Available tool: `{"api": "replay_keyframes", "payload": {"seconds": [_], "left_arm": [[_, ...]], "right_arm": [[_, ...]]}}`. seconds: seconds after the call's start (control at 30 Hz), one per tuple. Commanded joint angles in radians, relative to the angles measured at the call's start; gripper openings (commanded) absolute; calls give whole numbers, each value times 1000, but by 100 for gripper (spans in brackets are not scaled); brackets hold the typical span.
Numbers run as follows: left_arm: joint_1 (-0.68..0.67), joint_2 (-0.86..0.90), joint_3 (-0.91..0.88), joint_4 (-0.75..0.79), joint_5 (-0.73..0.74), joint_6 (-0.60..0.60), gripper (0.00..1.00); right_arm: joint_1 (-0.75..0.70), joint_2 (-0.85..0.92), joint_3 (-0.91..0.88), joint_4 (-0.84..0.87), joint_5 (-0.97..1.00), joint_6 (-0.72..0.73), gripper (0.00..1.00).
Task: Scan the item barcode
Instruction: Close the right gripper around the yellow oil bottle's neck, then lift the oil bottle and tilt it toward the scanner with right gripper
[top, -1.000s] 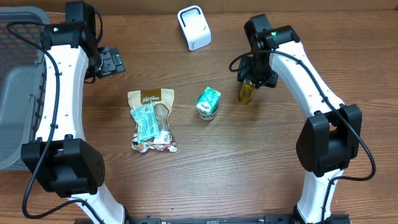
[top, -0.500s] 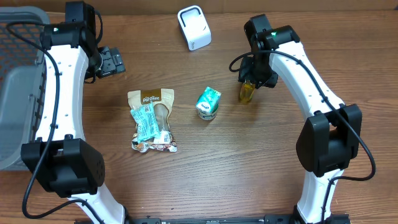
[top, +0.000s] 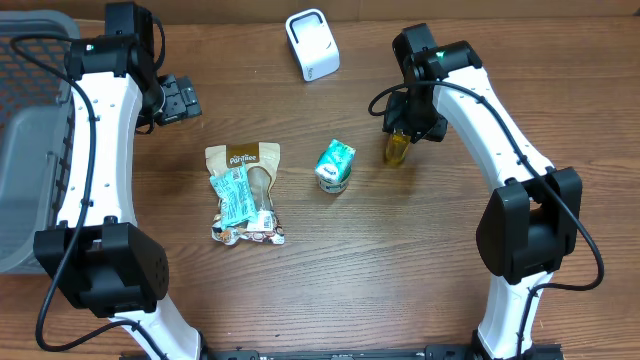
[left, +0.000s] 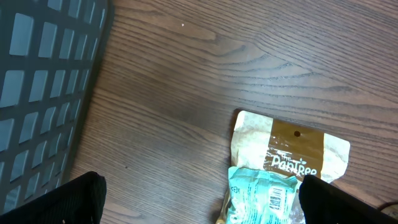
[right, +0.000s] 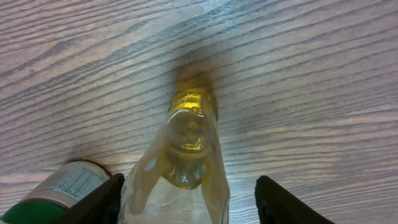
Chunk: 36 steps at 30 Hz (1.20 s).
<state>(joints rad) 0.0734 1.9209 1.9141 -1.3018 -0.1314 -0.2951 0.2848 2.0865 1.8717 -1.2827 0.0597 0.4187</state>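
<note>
Right now the right gripper (top: 406, 128) hangs over a small clear bottle of yellow liquid (top: 397, 150) at the right-hand part of the wooden table (top: 400, 270). In the right wrist view its two dark fingers (right: 93, 202) stand on either side of the bottle (right: 191, 149). One finger sits right against the clear wall and a strip of table shows beside the other. Whether the jaws actually press on the bottle, I cannot tell.

A green can (top: 335, 165) stands just beside the bottle toward the table's middle, and its label peeks into the corner of the right wrist view (right: 56, 190). The white barcode scanner (top: 312, 45) sits at the far edge of the table, well apart from the bottle.

Across the table, the left gripper (top: 180, 98) is spread wide with nothing between its jaws, near a grey mesh basket (top: 30, 150). Its wrist camera looks down on a tan snack pouch (left: 292, 146) printed "Pantree". A teal wrapped bar (left: 264, 193) lies on top of the pouch, with a barcode facing up.
</note>
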Motion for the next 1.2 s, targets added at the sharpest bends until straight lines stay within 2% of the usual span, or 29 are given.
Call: {"api": "replay_keyframes", "payload": {"seconds": [0.0,0.17,0.43,0.73,0.97,1.17], "left_arm": [[-8,-5,18,1,2,11,99],[-8,-5,18,1,2,11,99],[-8,-5,18,1,2,11,100],[-8,-5,18,1,2,11,100],[-8,-5,18,1,2,11,100],[-8,-5,18,1,2,11,100]], "right_arm": [[0,1,-7,-2,11,0,58],[0,1,-7,-2,10,0,52],[3,1,-7,-2,10,0,56],[18,1,-7,7,8,0,43],[-26,-18,-4,10,-107,-6,34],[-87,-147,-4,-11,-161,-68,33]]}}
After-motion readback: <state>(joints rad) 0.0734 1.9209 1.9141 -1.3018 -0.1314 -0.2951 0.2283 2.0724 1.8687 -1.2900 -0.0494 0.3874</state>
